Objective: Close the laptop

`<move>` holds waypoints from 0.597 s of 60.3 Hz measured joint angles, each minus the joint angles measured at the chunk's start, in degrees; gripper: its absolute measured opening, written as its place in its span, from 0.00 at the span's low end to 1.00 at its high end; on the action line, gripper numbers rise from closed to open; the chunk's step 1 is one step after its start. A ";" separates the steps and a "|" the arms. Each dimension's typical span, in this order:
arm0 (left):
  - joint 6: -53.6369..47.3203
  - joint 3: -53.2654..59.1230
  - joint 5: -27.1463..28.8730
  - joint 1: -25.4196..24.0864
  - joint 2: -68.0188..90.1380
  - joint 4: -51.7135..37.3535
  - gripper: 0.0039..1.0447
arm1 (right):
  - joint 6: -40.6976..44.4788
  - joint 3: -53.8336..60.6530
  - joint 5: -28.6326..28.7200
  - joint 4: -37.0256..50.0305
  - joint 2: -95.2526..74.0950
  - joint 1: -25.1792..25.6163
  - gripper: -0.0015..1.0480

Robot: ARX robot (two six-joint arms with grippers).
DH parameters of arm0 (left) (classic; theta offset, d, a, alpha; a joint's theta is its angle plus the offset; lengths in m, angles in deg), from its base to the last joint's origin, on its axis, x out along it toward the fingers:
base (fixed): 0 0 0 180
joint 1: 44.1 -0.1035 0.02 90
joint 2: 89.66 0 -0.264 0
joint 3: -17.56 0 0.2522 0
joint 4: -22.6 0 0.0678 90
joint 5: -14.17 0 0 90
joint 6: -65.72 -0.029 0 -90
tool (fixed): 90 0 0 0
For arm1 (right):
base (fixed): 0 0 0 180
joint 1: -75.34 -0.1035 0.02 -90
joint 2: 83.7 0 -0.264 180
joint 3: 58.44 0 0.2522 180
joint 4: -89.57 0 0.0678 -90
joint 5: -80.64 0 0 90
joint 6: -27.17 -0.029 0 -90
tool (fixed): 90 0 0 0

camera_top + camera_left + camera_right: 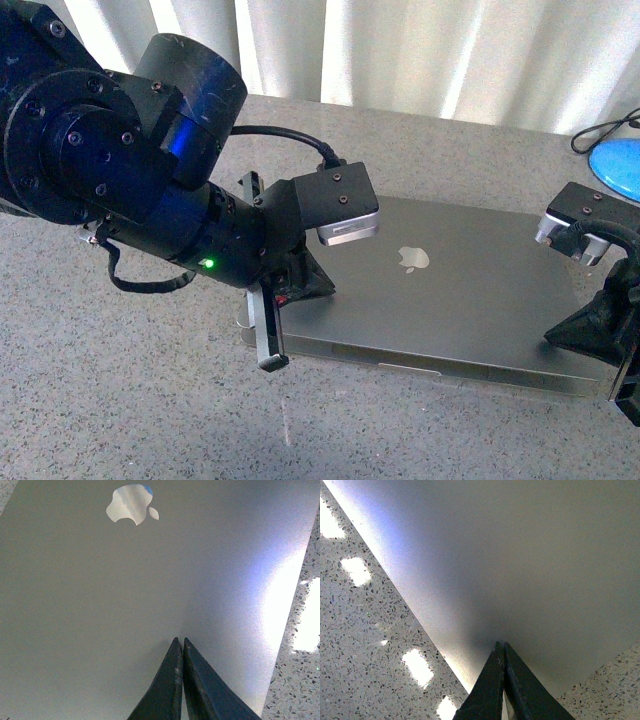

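Laptop (450,300) lies shut flat on the surface (120,390); left end effector (181,642) and right end effector (501,645) clenched empty, tips against it.
Pressing harder could dent it; dragging sideways could scratch or slide it.

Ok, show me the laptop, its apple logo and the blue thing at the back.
laptop (450,298): front view, middle of lid.
apple logo (412,258): front view, logo's centre.
blue thing (620,168): front view, its top face.

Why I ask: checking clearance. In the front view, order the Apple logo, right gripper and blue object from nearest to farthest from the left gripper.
1. Apple logo, mid-lid, beside the left gripper.
2. Right gripper, at the laptop's right edge.
3. Blue object, far right, past the laptop.
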 joint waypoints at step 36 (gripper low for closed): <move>0.61 0.35 -0.76 -0.33 2.19 -0.87 0.03 | -0.07 0.11 1.05 1.29 -3.17 0.83 0.01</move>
